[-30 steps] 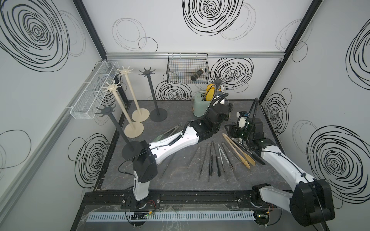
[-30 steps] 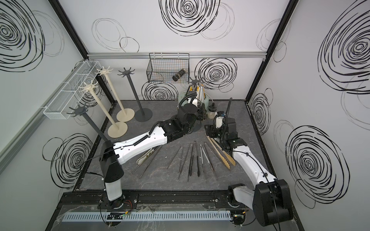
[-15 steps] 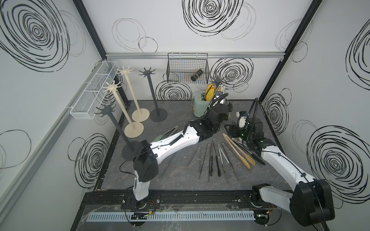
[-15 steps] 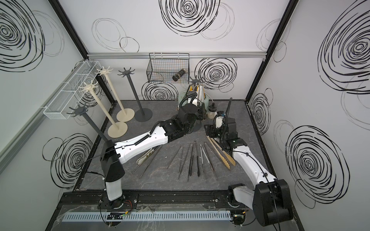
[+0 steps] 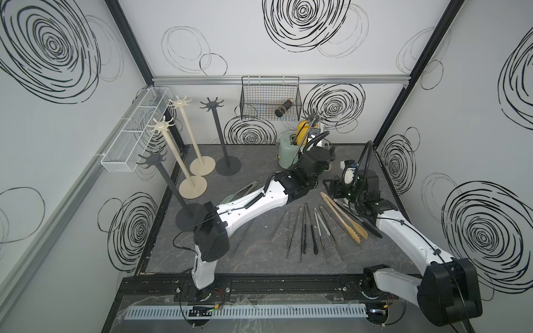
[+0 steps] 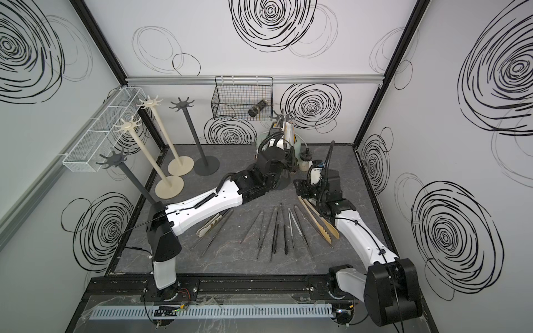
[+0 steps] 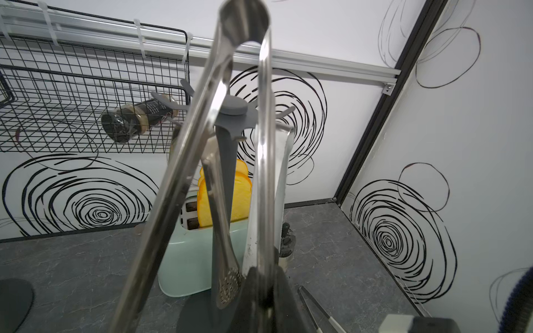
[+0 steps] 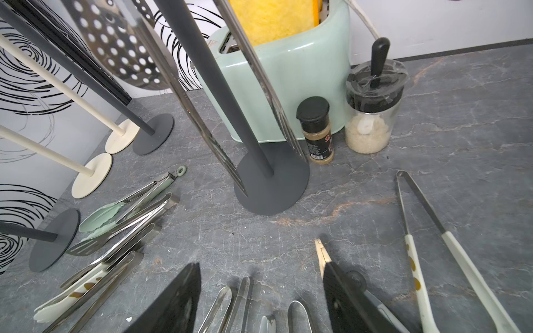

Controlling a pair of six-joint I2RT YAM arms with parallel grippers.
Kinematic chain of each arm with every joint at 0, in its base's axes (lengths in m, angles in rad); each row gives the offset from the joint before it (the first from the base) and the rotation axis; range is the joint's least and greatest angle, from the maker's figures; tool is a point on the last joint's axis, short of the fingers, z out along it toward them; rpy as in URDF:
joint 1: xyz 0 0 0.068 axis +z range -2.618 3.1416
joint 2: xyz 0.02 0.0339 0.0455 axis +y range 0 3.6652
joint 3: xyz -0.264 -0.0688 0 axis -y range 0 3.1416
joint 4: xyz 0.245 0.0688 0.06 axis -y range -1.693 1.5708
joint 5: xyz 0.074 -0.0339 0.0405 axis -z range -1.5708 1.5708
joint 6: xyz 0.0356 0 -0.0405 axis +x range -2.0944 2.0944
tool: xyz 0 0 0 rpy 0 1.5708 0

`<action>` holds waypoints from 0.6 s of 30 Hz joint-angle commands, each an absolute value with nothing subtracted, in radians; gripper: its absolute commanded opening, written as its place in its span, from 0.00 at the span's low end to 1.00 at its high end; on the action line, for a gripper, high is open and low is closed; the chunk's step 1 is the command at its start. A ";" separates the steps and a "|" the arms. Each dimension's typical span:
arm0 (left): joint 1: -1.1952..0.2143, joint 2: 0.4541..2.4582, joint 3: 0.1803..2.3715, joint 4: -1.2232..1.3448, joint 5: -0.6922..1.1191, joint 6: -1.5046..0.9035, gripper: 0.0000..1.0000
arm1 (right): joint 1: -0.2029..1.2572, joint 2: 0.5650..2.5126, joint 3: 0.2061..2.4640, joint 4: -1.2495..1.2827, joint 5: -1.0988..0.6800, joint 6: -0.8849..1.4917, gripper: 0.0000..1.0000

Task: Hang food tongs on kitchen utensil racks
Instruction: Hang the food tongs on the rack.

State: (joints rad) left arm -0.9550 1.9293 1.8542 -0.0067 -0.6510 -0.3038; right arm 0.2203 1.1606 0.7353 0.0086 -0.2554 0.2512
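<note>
Both left fingers (image 7: 245, 311) clamp shut; the right fingers (image 8: 173, 302) gape empty above the surface (image 8: 375, 201). Beyond the left fingers stands a dark rack (image 7: 233, 108); the steel tongs (image 7: 264, 144) they grip rise upright before its hooks. Spare tongs (image 8: 220, 305) lie under the right fingers.

Grey marbled tabletop (image 5: 259, 261) bears food tongs (image 5: 342, 215), utensil racks (image 5: 228, 166), a toaster (image 5: 287, 152) and jars (image 8: 315, 129).

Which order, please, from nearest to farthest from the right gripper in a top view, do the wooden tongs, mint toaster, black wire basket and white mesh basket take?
From the right gripper:
1. wooden tongs, lying right beside it.
2. mint toaster, standing further back.
3. black wire basket, hung high at the back.
4. white mesh basket, hung far off on the robot's left.
</note>
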 commanded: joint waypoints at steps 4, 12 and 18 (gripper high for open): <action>-0.950 1.962 1.914 0.005 -0.659 -0.312 0.00 | 0.219 1.153 0.720 0.028 -0.265 0.260 0.70; -0.943 1.975 1.913 -0.028 -0.687 -0.336 0.00 | 0.219 1.157 0.718 0.034 -0.278 0.261 0.70; -0.940 1.989 1.902 -0.054 -0.681 -0.365 0.00 | 0.219 1.157 0.718 0.037 -0.284 0.261 0.70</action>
